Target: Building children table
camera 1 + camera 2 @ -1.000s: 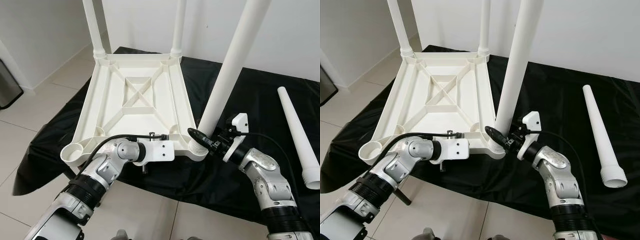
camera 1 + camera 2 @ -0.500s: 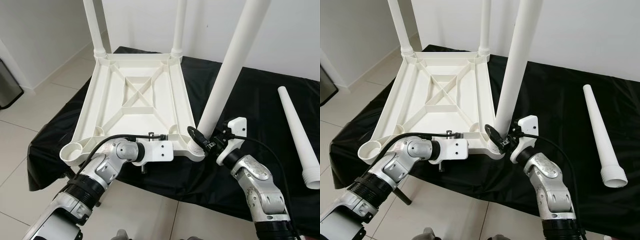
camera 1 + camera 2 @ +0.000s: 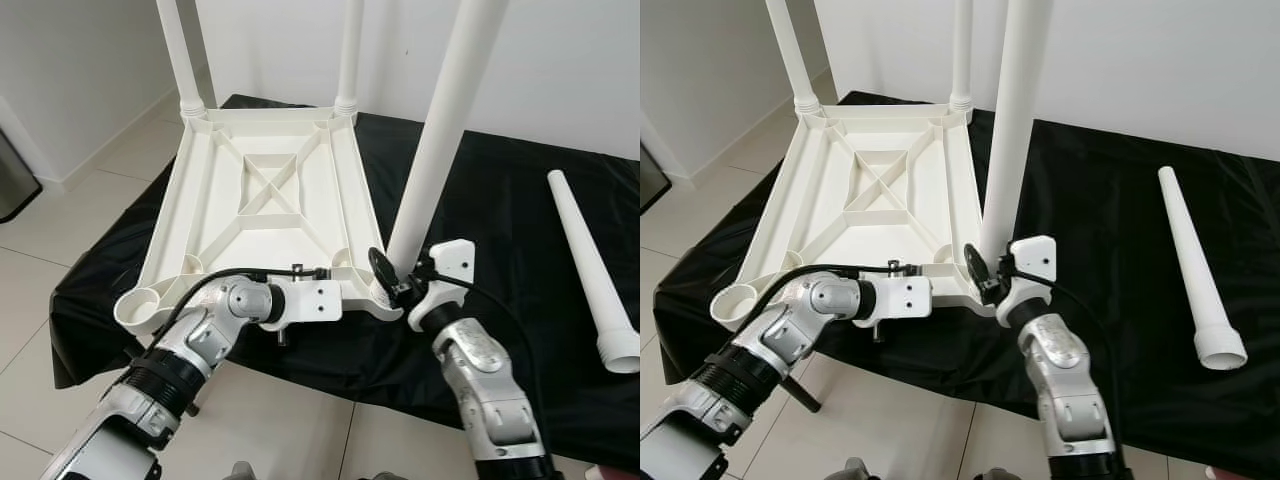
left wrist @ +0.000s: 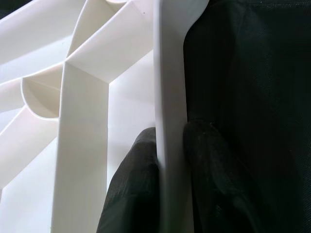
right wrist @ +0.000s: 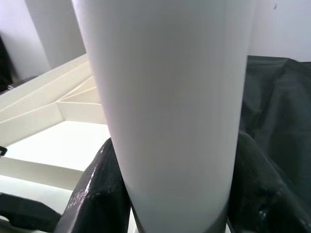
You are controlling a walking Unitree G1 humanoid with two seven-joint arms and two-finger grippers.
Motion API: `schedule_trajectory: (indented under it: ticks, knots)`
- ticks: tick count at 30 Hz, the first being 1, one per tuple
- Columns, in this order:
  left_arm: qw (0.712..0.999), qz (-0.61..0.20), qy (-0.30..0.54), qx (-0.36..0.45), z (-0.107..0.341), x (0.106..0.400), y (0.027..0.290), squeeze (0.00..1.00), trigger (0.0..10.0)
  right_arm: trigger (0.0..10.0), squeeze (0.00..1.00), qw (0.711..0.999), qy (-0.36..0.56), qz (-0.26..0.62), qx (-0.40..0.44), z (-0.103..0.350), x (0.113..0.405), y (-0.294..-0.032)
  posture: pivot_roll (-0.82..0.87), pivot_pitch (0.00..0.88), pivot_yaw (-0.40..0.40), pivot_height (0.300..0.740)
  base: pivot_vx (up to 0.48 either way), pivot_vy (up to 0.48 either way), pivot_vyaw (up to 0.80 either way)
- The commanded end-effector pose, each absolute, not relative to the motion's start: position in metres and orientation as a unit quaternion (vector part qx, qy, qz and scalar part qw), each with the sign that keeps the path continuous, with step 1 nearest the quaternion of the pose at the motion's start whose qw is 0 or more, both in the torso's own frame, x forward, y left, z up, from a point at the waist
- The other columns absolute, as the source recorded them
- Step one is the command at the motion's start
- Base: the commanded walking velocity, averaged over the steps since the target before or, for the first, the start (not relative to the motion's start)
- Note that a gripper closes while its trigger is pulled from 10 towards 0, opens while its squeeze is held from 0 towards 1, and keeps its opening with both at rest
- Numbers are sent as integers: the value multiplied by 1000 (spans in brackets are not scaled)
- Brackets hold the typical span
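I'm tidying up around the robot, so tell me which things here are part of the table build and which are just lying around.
Part of the build:
- upturned white tabletop, its rim pinched by the left gripper
- near-right leg, clasped by the right gripper
- two fitted far legs
- loose leg on the black cloth

Lying about:
- grey bin on the floor

**Black-draped work surface and what sits on it**

I see a low surface covered in a wrinkled black cloth (image 3: 500, 200), standing on pale tiled floor (image 3: 70, 220) near a white wall. Lying directly on the cloth is an upside-down white plastic tabletop with a ribbed, cross-braced underside (image 3: 265, 200), its near edge close to the cloth's front edge. Well apart, toward my right, a loose white tapered plastic leg (image 3: 590, 265) lies flat on the cloth.
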State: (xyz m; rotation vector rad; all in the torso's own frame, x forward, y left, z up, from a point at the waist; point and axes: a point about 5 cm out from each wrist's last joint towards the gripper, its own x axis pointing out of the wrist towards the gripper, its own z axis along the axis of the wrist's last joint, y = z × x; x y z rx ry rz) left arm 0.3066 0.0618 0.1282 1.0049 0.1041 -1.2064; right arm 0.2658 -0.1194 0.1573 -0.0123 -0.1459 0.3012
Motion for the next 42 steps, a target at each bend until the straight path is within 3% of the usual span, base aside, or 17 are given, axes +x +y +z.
schedule_trajectory:
  ticks: [1, 14, 15, 27, 33, 34, 42]
  knots:
    - [709, -538, 38, 454, 128, 306, 57, 0, 10000, 10000, 0, 982, -78, 174, 4, 161, 263, -99, -25, 2, -16, 740, 0, 0, 0]
    - [706, -539, 37, 457, 128, 306, 57, 0, 10000, 10000, 0, 983, -69, 170, 0, 157, 264, -98, -27, 0, -16, 740, 0, 0, 0]
    - [706, -539, 37, 458, 128, 306, 57, 0, 10000, 10000, 1000, 983, -68, 172, 1, 157, 264, -97, -27, 0, -18, 740, 0, 0, 0]
    - [707, -539, 36, 456, 128, 306, 56, 0, 10000, 10000, 1000, 976, -66, 206, 8, 155, 266, -106, -27, 0, -19, 740, 0, 0, 0]
    - [708, -538, 37, 455, 128, 306, 56, 0, 10000, 10000, 1000, 972, -72, 223, -1, 157, 275, -123, -29, 0, -20, 740, 0, 0, 0]
    - [708, -538, 37, 455, 128, 306, 56, 0, 10000, 10000, 0, 969, -69, 235, 2, 157, 277, -127, -32, 0, -19, 740, 0, 0, 0]
    - [709, -538, 37, 455, 128, 306, 56, 0, 10000, 10000, 0, 956, -67, 287, -9, 160, 291, -152, -34, 1, -13, 740, 0, 0, 0]
